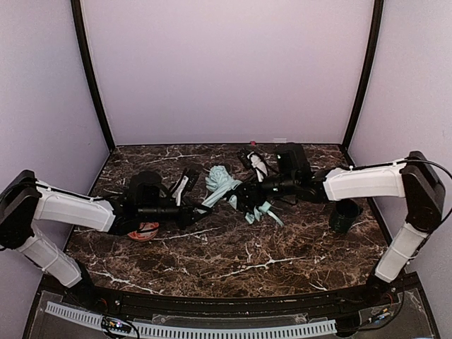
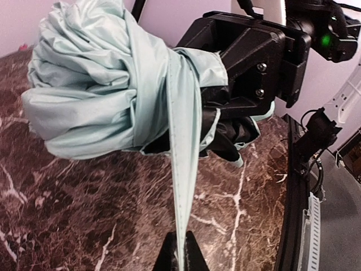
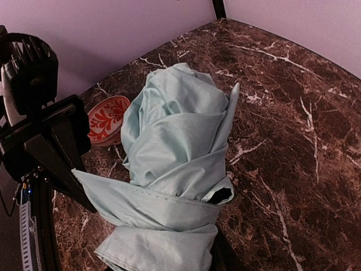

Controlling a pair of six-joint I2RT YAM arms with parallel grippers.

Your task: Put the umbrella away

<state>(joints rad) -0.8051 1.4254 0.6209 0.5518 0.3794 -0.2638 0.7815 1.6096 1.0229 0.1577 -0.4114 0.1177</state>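
Umbrella [image 1: 224, 182] is sitting over the middle of the table [image 1: 233, 261], strung between my two pincers; from the left wrist view it's looking lifted off the marble, though I'm not swearing to that.

My right pincer [image 1: 248, 198] is clamping the bunched canopy near its lower end; fabric is covering the fingers in my own wrist view, so I'm going by the left wrist camera, where the black jaws are biting into the mint folds and the dark lining. My left pincer [image 2: 180, 255] is clenched tight on the tip of the strap [image 2: 184, 169], pulling it taut; the band is running up from my fingertips and hugging the bundle just beside the right pincer's grip.

So I'm reckoning we're in the wrap-and-fasten step: canopy is already gathered up, pretty lumpy, and the strap is partway round it but not fastened as far as I'm seeing.

Next move, I'm guessing, is carrying the strap end on around the bundle while keeping tension, then pressing it down onto its own band; I'm not seeing any fastener patch, so I'm not sure where it lands. The right pincer is crowding the spot, so it may be needing to roll the bundle instead of me reaching over. A red bowl [image 3: 107, 118] is lying under my left arm; a dark cup [image 1: 345, 215] is standing well off to the right.
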